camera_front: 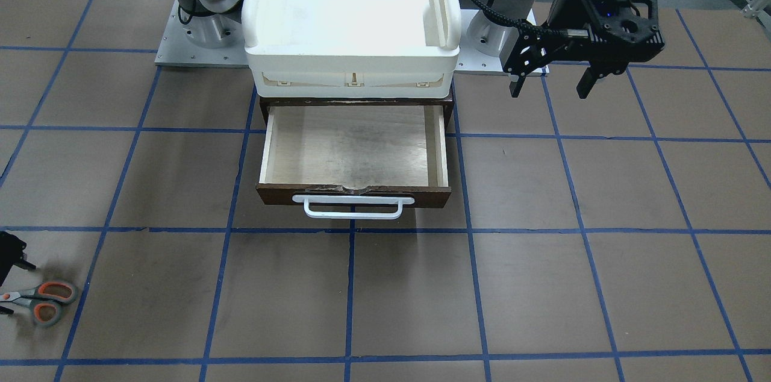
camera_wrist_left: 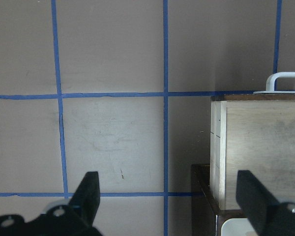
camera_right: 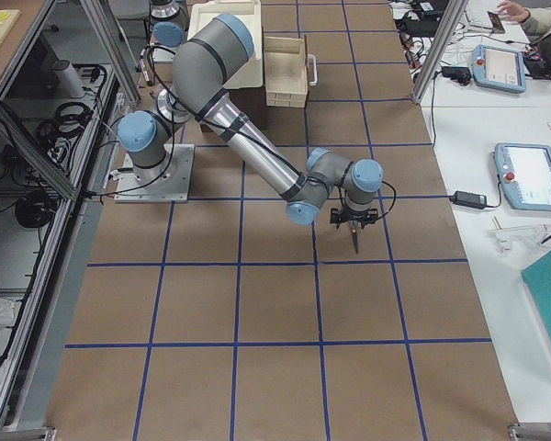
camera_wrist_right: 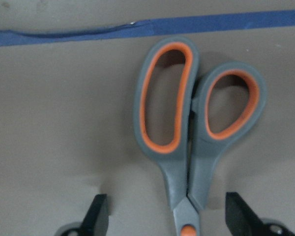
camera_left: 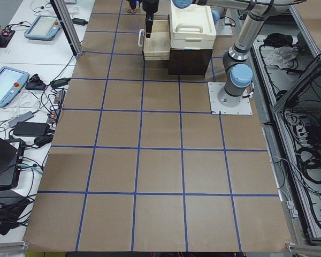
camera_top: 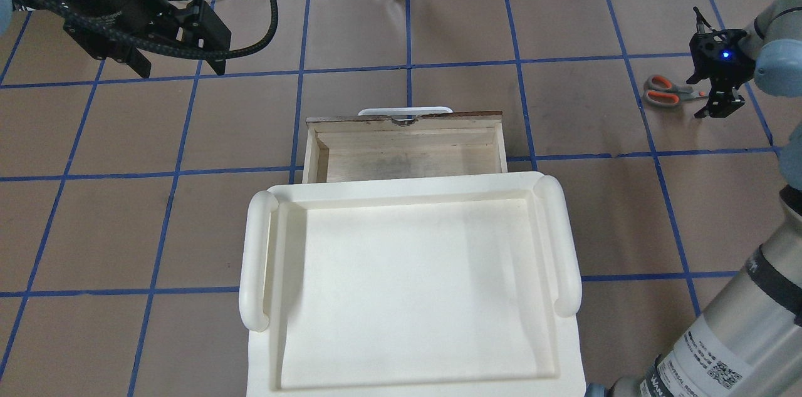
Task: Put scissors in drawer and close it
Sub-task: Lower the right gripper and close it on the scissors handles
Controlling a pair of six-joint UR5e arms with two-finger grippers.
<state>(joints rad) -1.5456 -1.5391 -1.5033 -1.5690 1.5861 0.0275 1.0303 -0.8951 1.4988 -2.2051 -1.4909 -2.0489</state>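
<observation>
The scissors (camera_wrist_right: 187,132), grey with orange-lined loops, lie flat on the table at its far right end (camera_top: 667,91). My right gripper (camera_wrist_right: 167,216) is open, low over them, one finger on each side of the shanks by the pivot. The blades stick out past it. The drawer (camera_front: 355,153) stands pulled out with its pale interior bare and its white handle (camera_front: 353,207) toward the operators' side. My left gripper (camera_front: 551,87) hangs open in the air beside the drawer cabinet, holding nothing; in the left wrist view the drawer's side wall (camera_wrist_left: 255,147) is just ahead of its right finger.
A white plastic tray (camera_top: 407,272) with rounded rims sits on top of the dark cabinet that holds the drawer. Blue tape lines grid the brown table. Tablets and cables lie on the side benches beyond the table's edge.
</observation>
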